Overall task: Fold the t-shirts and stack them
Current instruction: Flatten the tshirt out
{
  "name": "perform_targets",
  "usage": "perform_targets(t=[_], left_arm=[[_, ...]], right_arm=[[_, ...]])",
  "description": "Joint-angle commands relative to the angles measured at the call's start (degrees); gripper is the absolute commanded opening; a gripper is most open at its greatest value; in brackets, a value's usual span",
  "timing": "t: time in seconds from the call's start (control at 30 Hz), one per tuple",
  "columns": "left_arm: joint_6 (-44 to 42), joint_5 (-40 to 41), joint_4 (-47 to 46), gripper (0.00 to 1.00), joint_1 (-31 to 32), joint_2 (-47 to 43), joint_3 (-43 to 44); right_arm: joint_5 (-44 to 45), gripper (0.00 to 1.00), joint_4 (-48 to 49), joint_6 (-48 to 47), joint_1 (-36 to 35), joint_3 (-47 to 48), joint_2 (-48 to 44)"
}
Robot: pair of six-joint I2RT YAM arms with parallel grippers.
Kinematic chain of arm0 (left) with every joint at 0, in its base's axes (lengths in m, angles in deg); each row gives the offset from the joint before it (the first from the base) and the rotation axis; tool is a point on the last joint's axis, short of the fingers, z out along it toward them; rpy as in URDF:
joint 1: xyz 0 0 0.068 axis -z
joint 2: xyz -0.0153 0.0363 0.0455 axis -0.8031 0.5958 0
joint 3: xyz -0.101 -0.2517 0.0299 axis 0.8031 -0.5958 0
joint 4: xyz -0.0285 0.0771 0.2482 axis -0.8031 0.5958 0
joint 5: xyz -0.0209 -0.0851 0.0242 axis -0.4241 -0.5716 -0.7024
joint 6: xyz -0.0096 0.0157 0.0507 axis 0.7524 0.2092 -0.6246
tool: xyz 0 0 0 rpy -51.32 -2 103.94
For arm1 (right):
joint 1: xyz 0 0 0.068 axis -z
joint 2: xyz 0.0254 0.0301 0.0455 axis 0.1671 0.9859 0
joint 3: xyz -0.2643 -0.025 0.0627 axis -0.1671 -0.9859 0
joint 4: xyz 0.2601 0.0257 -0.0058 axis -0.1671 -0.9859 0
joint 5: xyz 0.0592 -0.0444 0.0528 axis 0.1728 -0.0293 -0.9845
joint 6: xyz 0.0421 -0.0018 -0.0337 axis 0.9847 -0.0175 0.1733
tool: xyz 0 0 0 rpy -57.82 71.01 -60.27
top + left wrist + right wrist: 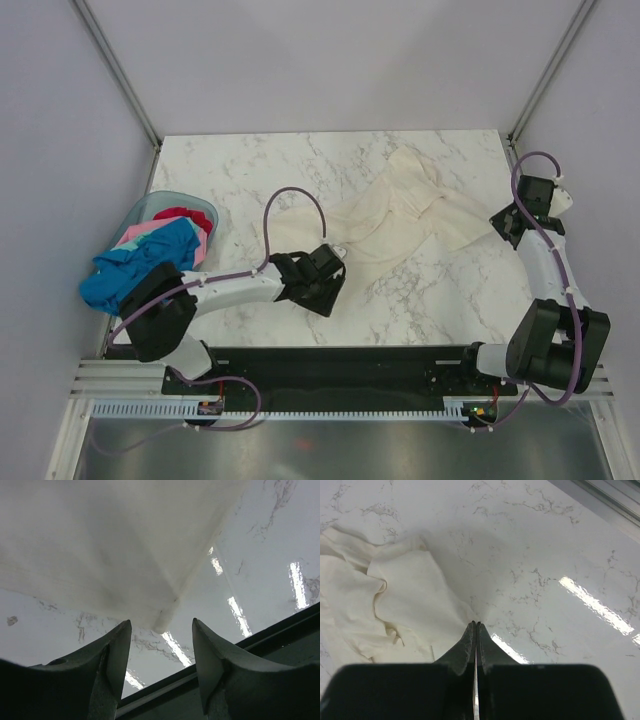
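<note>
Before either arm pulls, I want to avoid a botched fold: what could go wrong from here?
1. The right end effector is shut on only the very tip of the cream t-shirt; a pull could slip it free.
2. The left end effector is open, and the shirt's corner looks just beyond its fingertips, not between them; closing now may miss.
3. The blue t-shirt hangs over the rim of the basket beside the left arm and might get dragged off.
</note>
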Motion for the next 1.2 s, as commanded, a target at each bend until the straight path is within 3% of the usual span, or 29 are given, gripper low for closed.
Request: perform_targets(t=[0.0, 0.3, 0.43, 0.53, 0.67, 0.83, 0.87, 1.0, 1.03, 1.17], left_arm=[[-2.5, 1.0, -3.6, 0.60, 1.3, 4.5, 3.1], [-2.0, 3.5, -3.8, 0.51, 3.8, 10.3, 2.9], [-1.8, 3.5, -3.1, 0.32, 4.7, 11.3, 2.9], [-0.5, 4.6, -0.5, 0.04, 4.9, 9.9, 3.3], [-0.3, 5.8, 4.8, 0.02, 5.0, 4.8, 4.9], [-4.4, 24.0, 22.2, 0.02, 3.3, -4.0, 22.3], [-5.3, 26.3, 24.1, 0.02, 2.7, -4.4, 30.6], [-10.9, 36.7, 29.2, 0.02, 1.0, -5.9, 49.3], [-11.5, 38.0, 29.6, 0.02, 1.0, -6.7, 52.4], [-13.0, 38.4, 29.9, 0.02, 1.0, -10.0, 63.2]], right_arm=[[-0.4, 0.00, 0.2, -0.9, 0.0, -0.8, -1.5], [-3.9, 0.00, 1.5, -0.6, 0.0, -0.9, -1.7], [-3.7, 0.00, 1.5, -0.7, 0.1, -1.3, -2.0], [-3.7, 0.00, 1.5, -0.5, 0.0, -1.2, -1.9], [-2.6, 0.00, 1.0, -0.5, 0.0, 0.6, -2.2], [-1.6, 0.00, -5.9, 1.6, 0.0, 15.5, 0.5], [-2.3, 0.00, -6.9, 2.3, 0.1, 18.2, 1.1], [-2.7, 0.00, -14.7, 4.0, 0.0, 33.3, 2.3], [-2.4, 0.00, -16.5, 3.8, 0.0, 39.5, 2.3], [-1.9, 0.00, -22.6, 2.8, 0.0, 49.3, -1.7]])
